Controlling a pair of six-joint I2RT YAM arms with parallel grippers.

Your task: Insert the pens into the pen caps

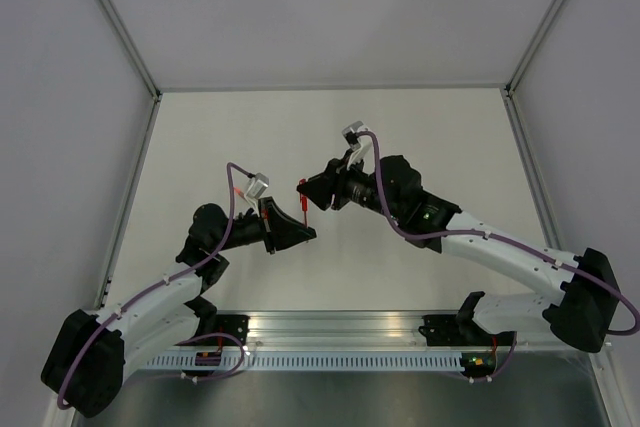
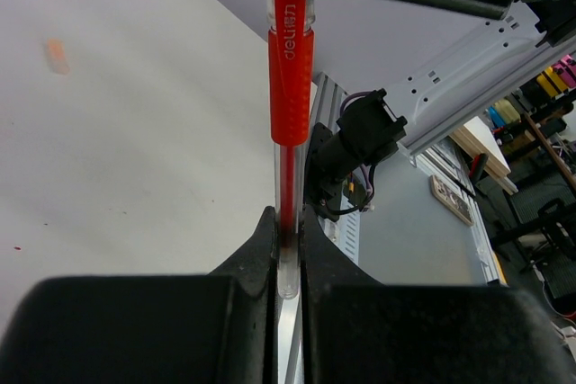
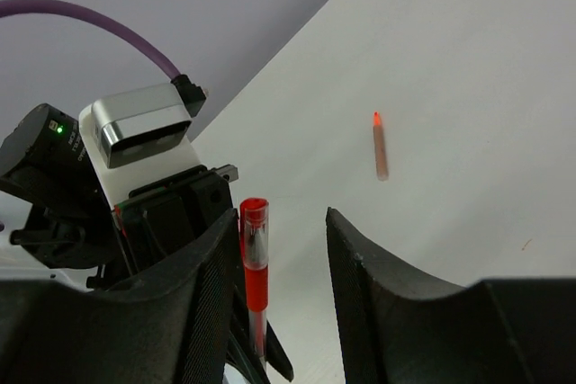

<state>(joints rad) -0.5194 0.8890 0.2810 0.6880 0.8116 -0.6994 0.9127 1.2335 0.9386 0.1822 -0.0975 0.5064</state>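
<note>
My left gripper (image 1: 305,234) (image 2: 288,218) is shut on the lower end of the red pen (image 2: 291,87) and holds it upright above the table (image 1: 420,137). The pen (image 1: 304,205) (image 3: 255,285) carries a clear cap with a red top (image 3: 254,218). My right gripper (image 1: 312,192) (image 3: 281,222) is open around that capped end. The cap stands close to one finger (image 3: 211,267) and well apart from the other. A pale salmon-orange stick with a bright tip (image 3: 381,146) (image 2: 56,56) lies alone on the table. I cannot tell whether it is a pen or a cap.
The white table is walled by grey panels with metal frame posts (image 1: 120,27). The slotted metal rail (image 1: 340,342) runs along the near edge by the arm bases. The left wrist camera (image 3: 144,123) sits close to my right gripper.
</note>
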